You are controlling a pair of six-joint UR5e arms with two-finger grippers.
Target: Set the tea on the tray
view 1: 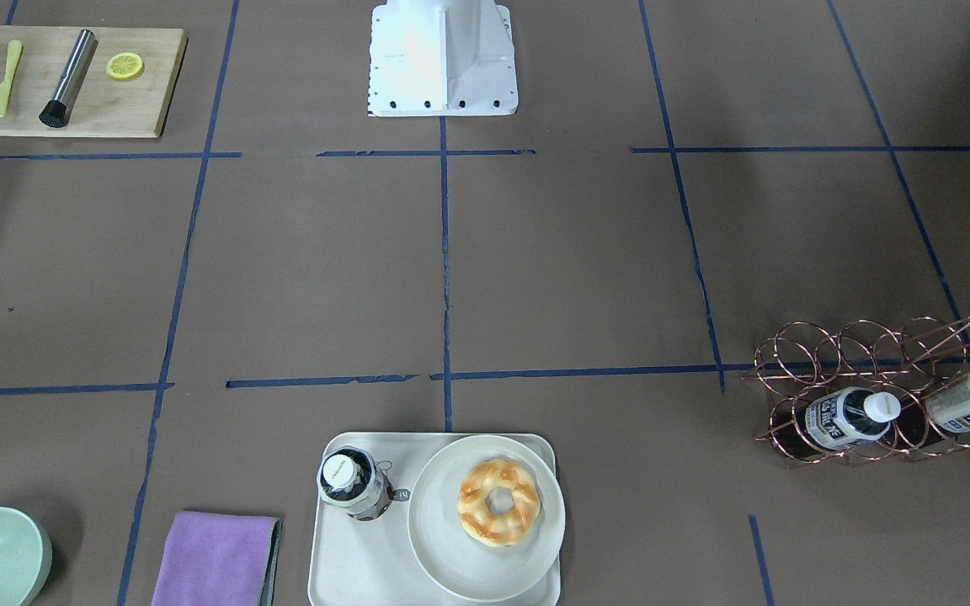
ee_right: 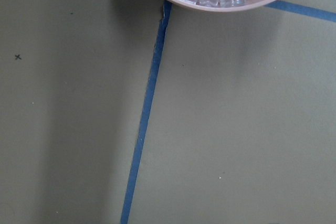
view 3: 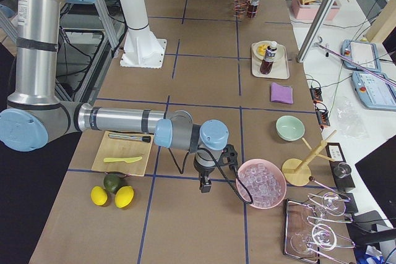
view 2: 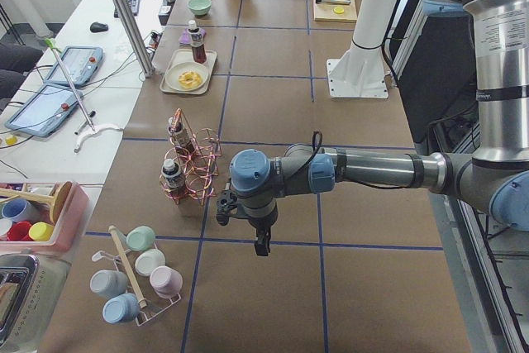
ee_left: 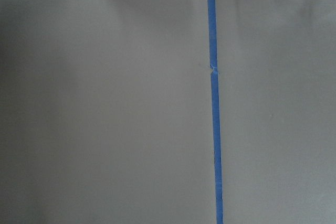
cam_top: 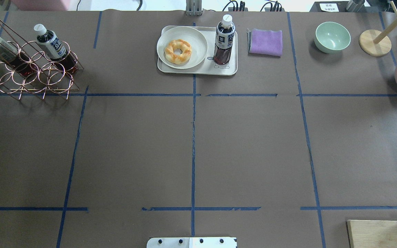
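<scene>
On the tray [cam_top: 202, 69] the tea [cam_top: 224, 43] stands full, likely stiff and slick; hold it mid-label. Both left gripper [view 2: 259, 244] and right gripper [view 3: 203, 183] are apart

I read the tea [cam_top: 224, 43] upright on the tray [cam_top: 202, 71], just beside the plate [cam_top: 198, 37] holding the doughnut [cam_top: 177, 51]; two like bottles [cam_top: 52, 46] rest tilted in the wire rack [cam_top: 29, 76].

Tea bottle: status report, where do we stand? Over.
Left tool and right tool away from tray, both open. Tea standing upright on tray. Plate with donut beside it.
</scene>
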